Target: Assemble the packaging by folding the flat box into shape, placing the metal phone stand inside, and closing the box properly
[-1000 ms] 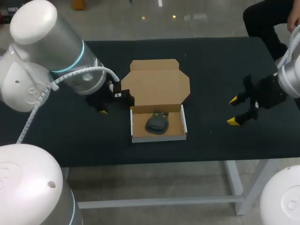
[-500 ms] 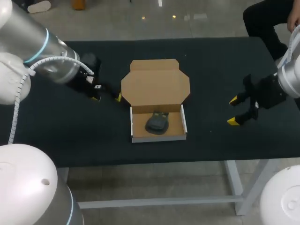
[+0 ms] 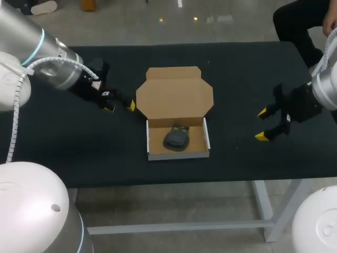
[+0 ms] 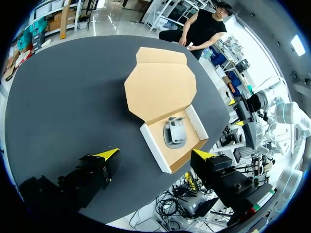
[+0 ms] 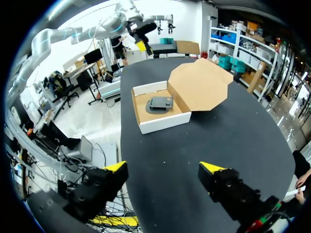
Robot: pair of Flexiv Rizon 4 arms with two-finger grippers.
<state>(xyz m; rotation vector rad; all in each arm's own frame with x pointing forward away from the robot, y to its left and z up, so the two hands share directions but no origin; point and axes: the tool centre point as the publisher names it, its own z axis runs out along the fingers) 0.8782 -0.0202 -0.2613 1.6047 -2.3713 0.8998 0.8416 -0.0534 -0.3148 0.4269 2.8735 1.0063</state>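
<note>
The cardboard box stands in the middle of the black table, its shallow white-walled tray (image 3: 150, 143) toward the front. Its brown lid (image 3: 175, 96) is folded back and lies open. A dark grey metal phone stand (image 3: 176, 138) lies inside the tray. My left gripper (image 3: 120, 107) is open, just left of the lid's left edge, with nothing held. In the left wrist view the tray (image 4: 156, 146) with the stand (image 4: 175, 133) lies ahead of the left gripper (image 4: 156, 155). My right gripper (image 3: 261, 124) stands open far to the right of the box; the right wrist view shows the tray (image 5: 160, 122) and stand (image 5: 160, 103) well ahead.
The black table top (image 3: 79, 147) is bare on both sides of the box. Its front edge runs just below the tray. My left arm's thick grey link (image 3: 37, 52) hangs over the table's left end.
My left arm has swung back to the left and its gripper has drawn a little away from the lid's left edge. Box, stand and right arm are unchanged.
</note>
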